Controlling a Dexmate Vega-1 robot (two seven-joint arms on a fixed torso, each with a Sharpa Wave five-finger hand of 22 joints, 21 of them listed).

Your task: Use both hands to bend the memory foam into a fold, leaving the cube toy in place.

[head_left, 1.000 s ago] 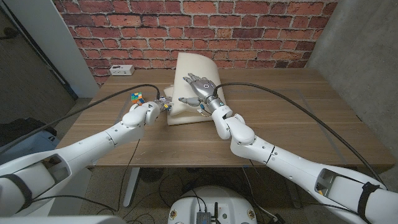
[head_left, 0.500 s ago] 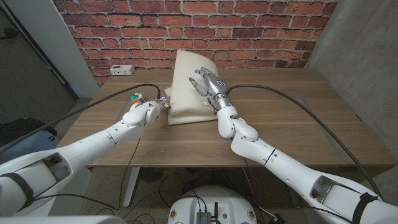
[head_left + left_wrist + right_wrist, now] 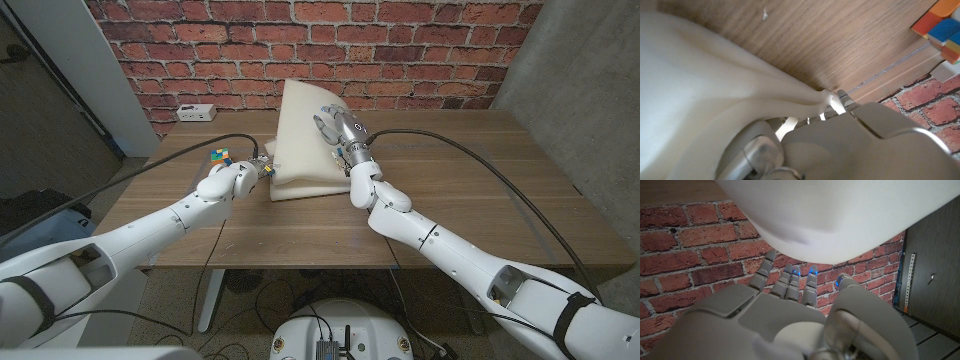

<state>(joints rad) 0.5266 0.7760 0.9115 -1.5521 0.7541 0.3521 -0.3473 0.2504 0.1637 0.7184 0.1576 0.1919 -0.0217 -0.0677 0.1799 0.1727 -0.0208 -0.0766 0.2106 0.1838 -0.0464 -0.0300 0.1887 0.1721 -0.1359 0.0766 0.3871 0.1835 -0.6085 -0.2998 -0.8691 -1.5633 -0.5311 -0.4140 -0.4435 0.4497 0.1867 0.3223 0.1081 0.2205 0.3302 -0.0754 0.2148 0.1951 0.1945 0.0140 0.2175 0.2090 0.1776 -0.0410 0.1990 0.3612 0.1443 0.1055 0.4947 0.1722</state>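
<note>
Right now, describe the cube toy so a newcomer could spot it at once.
Start at the wooden table before the brick wall. Left of the cream memory foam, beyond the left hand, sits the cube toy. Its coloured squares set it apart from the plain foam and the white power strip.

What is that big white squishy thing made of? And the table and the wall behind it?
The memory foam looks like soft, matte cream foam: it bends and creases where the left hand grips its edge. The table looks like wood, or a wood-look top, with streaky brown grain. The wall looks like rough red brick with pale mortar lines.
</note>
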